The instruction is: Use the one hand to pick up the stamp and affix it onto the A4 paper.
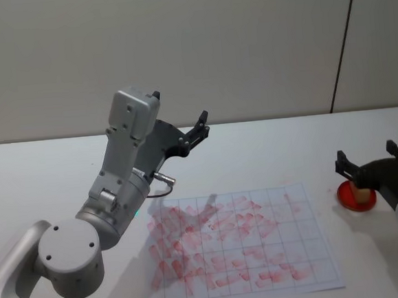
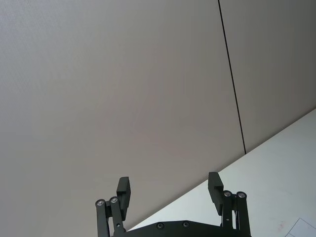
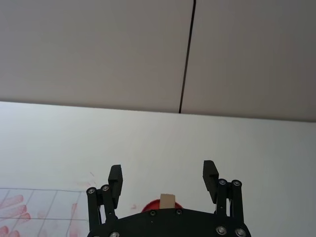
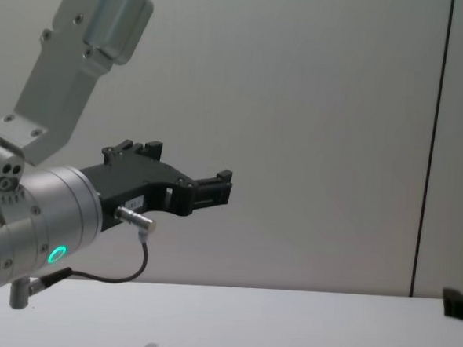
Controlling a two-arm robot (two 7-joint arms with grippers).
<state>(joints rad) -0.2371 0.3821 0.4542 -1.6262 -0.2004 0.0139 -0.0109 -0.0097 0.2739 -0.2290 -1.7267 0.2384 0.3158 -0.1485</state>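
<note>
Right end effector (image 3: 163, 172) spread wide over the stamp (image 1: 360, 193) — stamp upright on a red ink pad (image 1: 346, 202), just right of the A4 paper (image 1: 300, 255), sheet covered with red imprints, left end effector (image 2: 170, 184) raised, spread, above the tabletop (image 1: 42, 168).

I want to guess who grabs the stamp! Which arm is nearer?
The right. Its open right gripper hovers right by the stamp on the red pad; the left gripper is raised, far off on the other side.

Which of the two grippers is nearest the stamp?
The right gripper, open right at the stamp on its red pad; the left gripper hangs raised near the paper's far left corner, well away.
</note>
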